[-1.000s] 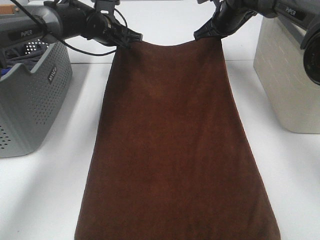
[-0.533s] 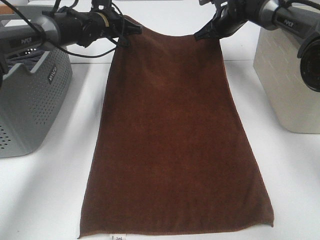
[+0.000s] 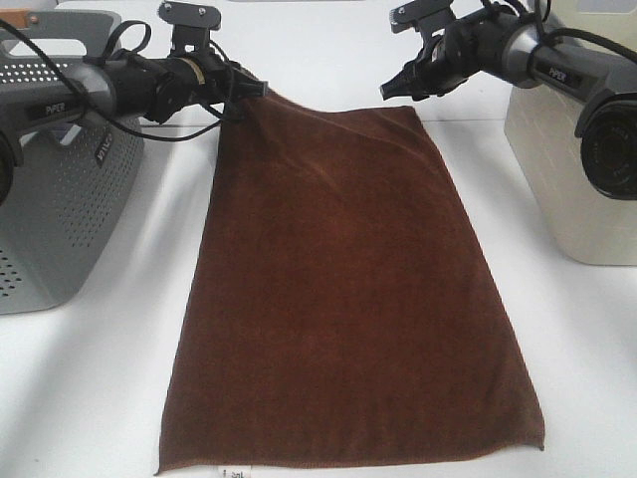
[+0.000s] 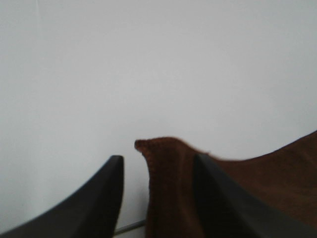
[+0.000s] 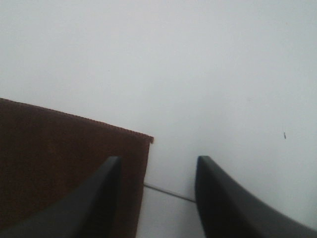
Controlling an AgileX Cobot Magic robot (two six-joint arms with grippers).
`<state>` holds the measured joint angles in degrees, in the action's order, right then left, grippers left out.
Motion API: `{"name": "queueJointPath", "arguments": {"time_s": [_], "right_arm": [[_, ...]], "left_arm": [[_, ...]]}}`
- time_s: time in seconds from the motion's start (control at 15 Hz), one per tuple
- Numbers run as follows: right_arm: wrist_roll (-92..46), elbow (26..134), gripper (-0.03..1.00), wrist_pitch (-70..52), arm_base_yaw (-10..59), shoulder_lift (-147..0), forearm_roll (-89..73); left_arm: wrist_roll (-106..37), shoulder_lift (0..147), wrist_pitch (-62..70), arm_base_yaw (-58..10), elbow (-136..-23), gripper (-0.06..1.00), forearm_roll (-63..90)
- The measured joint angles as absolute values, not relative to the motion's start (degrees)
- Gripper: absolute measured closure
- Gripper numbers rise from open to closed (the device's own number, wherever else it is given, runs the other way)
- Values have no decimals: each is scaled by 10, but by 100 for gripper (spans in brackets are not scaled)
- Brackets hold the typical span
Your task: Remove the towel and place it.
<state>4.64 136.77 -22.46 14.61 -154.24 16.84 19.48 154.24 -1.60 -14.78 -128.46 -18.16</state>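
The dark brown towel point(image 3: 343, 289) lies spread flat on the white table, long side running from front to back, with its small white tag point(image 3: 235, 473) at the front edge. My left gripper point(image 3: 257, 92) is at the towel's far left corner, which is still lifted a little. In the left wrist view point(image 4: 158, 157) the jaws are apart and the corner point(image 4: 163, 163) stands between them, leaning on one finger. My right gripper point(image 3: 390, 88) hovers open just beyond the far right corner. In the right wrist view point(image 5: 158, 158) that corner point(image 5: 59, 158) lies flat on the table.
A grey perforated basket point(image 3: 60, 199) stands at the left, holding dark clothes. A beige bin point(image 3: 567, 169) stands at the right. Both arms reach in from the sides across the back of the table.
The towel was held up by both far corners and has been lowered flat. The right gripper has let go of its corner. The left jaws have opened and the arm has moved lower.
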Motion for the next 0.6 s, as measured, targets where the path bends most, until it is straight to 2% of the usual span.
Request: {"name": "queueJointPath", "arguments": {"time_s": [0.07, 0.2, 0.47, 0.6], "right_arm": [[54, 1368, 38, -230, 146, -1542, 168], [61, 1368, 32, -266, 147, -1533, 167], [58, 1368, 30, -355, 147, -1477, 121], [19, 1368, 30, -429, 147, -1408, 35]], "left_arm": [[195, 1541, -16, -152, -1285, 35, -182], [209, 1530, -15, -162, -1285, 25, -179], [230, 1483, 24, -186, -1285, 23, -178], [230, 1429, 115, -221, -1285, 23, -178]]}}
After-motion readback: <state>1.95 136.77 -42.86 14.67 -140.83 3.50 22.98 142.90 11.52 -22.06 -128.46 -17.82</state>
